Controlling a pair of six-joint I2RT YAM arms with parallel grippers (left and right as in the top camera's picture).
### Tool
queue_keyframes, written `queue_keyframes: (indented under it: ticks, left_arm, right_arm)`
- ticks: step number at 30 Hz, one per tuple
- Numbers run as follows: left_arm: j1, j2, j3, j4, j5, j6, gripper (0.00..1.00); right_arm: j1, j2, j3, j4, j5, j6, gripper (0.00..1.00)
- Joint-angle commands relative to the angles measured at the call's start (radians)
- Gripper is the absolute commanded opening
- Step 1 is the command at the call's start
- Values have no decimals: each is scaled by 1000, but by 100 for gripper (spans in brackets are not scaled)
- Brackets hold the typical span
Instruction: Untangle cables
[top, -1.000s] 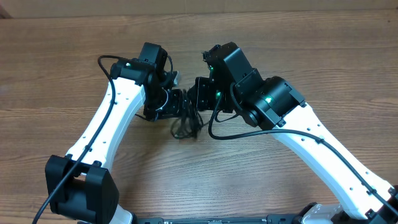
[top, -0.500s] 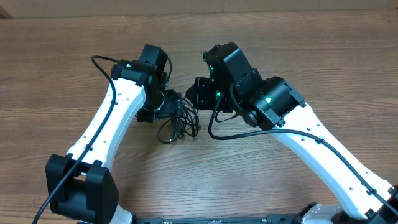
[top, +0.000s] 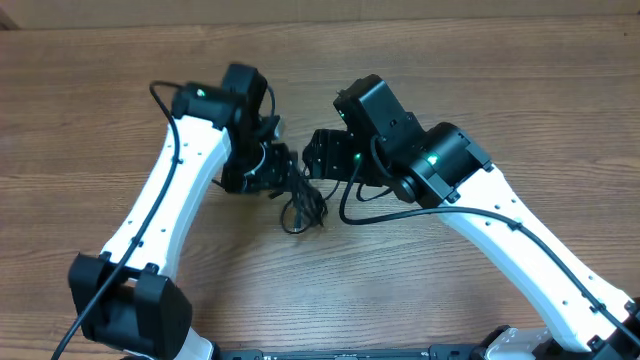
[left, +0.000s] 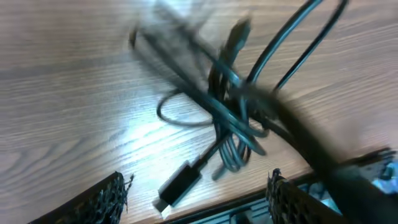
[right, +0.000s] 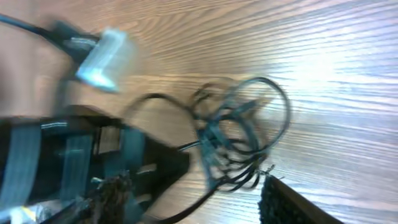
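Wood-grain worktop (top: 520, 90) fills every view. From overhead, the left arm (top: 170, 200) and right arm (top: 500, 215) meet near the middle. The left tool (top: 276, 166) and right tool (top: 318, 158) face each other, close together. The cables (top: 300, 206) hang as a small black tangle over the worktop just below both tools in that view. Whether any strand touches a tool cannot be told from above.

From the left wrist, the left tool (left: 198, 180) is spread wide, its fingers (left: 109, 198) at the bottom corners with nothing pinched. The cables (left: 227, 121) hang knotted ahead of it, several strands crossing at one point and two loops reaching the top right edge. A plug (left: 177, 186) hangs above the wood between the fingers. A dark streak (left: 311, 146) crosses from upper left to lower right, too blurred to identify.

From the right wrist, the right tool (right: 196, 185) is likewise spread apart, holding nothing. The cables (right: 236, 140) bunch in loops just ahead of it. The left tool (right: 74, 155) shows blurred at left, beside the tangle.
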Motion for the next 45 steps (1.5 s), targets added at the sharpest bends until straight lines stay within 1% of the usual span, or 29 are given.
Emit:
queue_keyframes:
  ticks: [1, 2, 4, 6, 7, 9, 11, 15, 19, 24, 28, 30, 32, 34, 37, 39, 40, 42, 43, 45]
  left_arm:
    - [2, -6, 150, -53, -59, -59, 80]
    - [2, -6, 166, -67, -104, -95, 84]
    - [2, -6, 171, -85, -188, -127, 95]
    - [2, 3, 166, -122, -250, -147, 97]
    - [1, 11, 163, -144, -264, -150, 97]
    - [0, 26, 152, -174, -265, -149, 100]
    - [0, 45, 145, -202, -265, -148, 100]
    - [-1, 79, 142, -251, -238, -132, 100]
    - [0, 83, 142, -267, -163, -60, 100]
    - [0, 83, 142, -270, -227, -77, 100]
    - [0, 84, 142, -261, -315, -163, 99]
    - [0, 84, 142, -234, -324, -169, 99]
    - [0, 84, 142, -217, -296, -167, 100]
    - [0, 84, 142, -211, -207, -114, 100]
    - [0, 84, 142, -222, 159, 192, 100]
    - [0, 84, 142, -246, 304, 340, 100]
    - [0, 84, 142, -248, 311, 357, 100]
    - [1, 84, 142, -246, 259, 323, 100]
    - [1, 84, 142, -243, 209, 275, 100]
    - [1, 84, 142, -239, 68, 141, 100]
  right_arm:
    - [-48, -8, 7, -16, 26, -3, 73]
    - [-61, -8, 7, -24, 16, -3, 74]
    - [-84, -8, 7, -37, -14, -3, 76]
    - [-97, -8, 7, -45, -40, -6, 79]
    - [-102, -8, 7, -47, -56, -20, 80]
    - [-106, -8, 7, -47, -70, -38, 82]
    - [-106, -8, 7, -47, -70, -37, 83]
    - [-106, -8, 7, -48, -70, -37, 88]
    - [-106, -8, 7, -48, -54, -41, 92]
    - [-107, -8, 7, -56, -21, -40, 98]
    - [-107, -8, 7, -63, -20, -40, 100]
    - [-107, -8, 7, -62, -20, -40, 100]
    - [-107, -8, 7, -62, -21, -40, 100]
    - [-107, -7, 7, -64, -21, -40, 100]
    - [-107, -4, 6, -64, -21, -41, 100]
    - [-107, 2, 6, -64, -21, -40, 100]
    - [-107, 5, 5, -64, -21, -40, 100]
    - [-107, 11, 2, -65, -21, -40, 100]
    - [-107, 15, 0, -66, -21, -41, 100]
    - [-107, 24, -1, -72, -21, -40, 100]
